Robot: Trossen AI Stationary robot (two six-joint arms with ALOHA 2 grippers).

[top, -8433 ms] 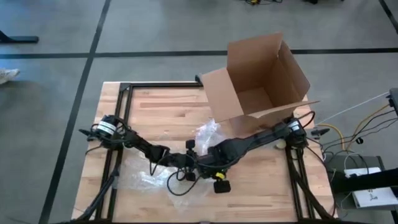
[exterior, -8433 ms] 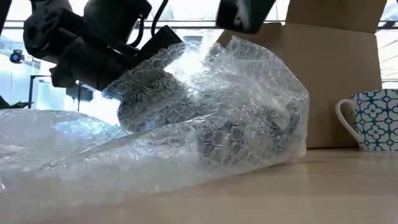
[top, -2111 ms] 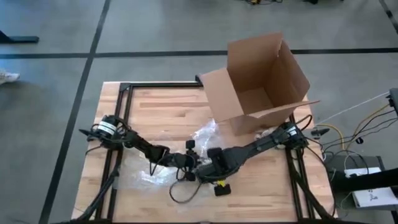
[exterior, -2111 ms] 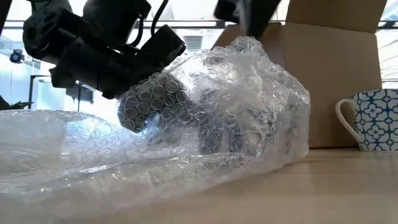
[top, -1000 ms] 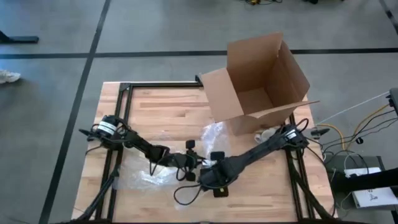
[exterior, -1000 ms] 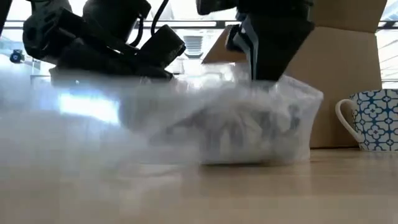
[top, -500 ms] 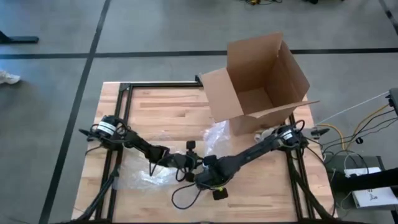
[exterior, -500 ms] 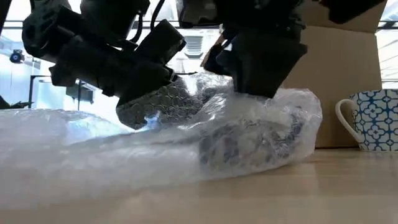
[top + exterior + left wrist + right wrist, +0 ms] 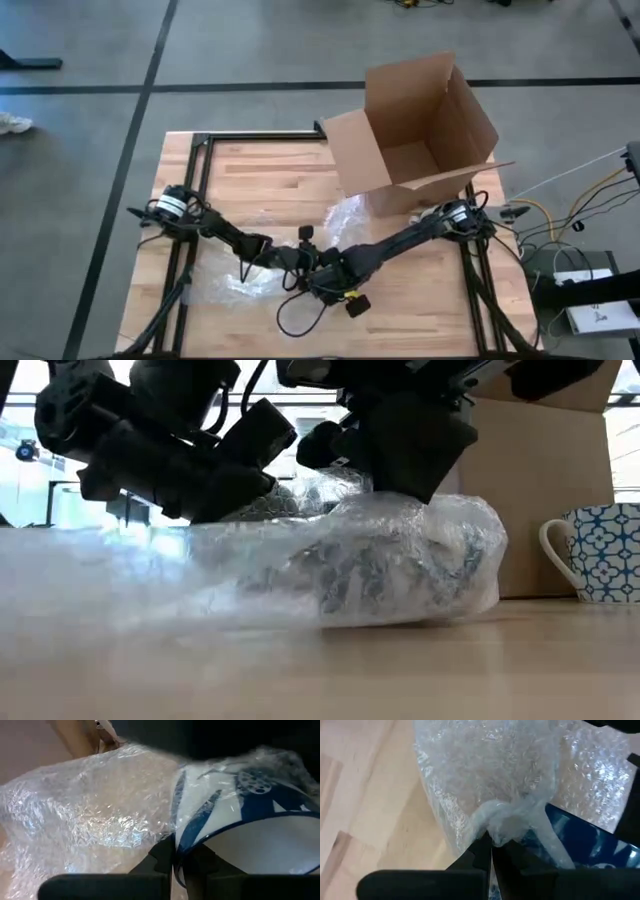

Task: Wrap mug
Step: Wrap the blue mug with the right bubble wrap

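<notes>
A blue-and-white patterned mug (image 9: 250, 825) lies on its side on the table, inside a sheet of clear bubble wrap (image 9: 150, 580). It shows through the wrap in the low view (image 9: 400, 575). My left gripper (image 9: 298, 262) is shut on the mug at the middle of the table's near half. My right gripper (image 9: 322, 270) stands right beside it, shut on a bunch of the wrap above the mug (image 9: 580, 840). The rest of the sheet spreads toward the table's left (image 9: 230, 285) and toward the box (image 9: 345, 215). My left gripper pinches the mug's wall at its blue rim (image 9: 176, 847) between its two fingers (image 9: 162, 857). The mug lies on its side under the wrap, resting on the table. My right gripper pinches a gathered, twisted bunch of bubble wrap (image 9: 502, 827) between its two fingers (image 9: 480, 850), several layers thick. The fingers come from above, slanting down. From the bunch the wrap runs drawn over the mug.
An open cardboard box (image 9: 420, 130) stands at the far right of the table, one flap down toward the arms. A second blue-patterned mug (image 9: 600, 552) stands upright near the box on the right. Black cables loop on the table near the front edge (image 9: 300, 310).
My right gripper, shut on the bunched wrap, has gone toward the table's left and slightly toward the far edge, closer to my left gripper. It has drawn the wrap over the mug. The wrap now lies lower and tighter around the mug.
</notes>
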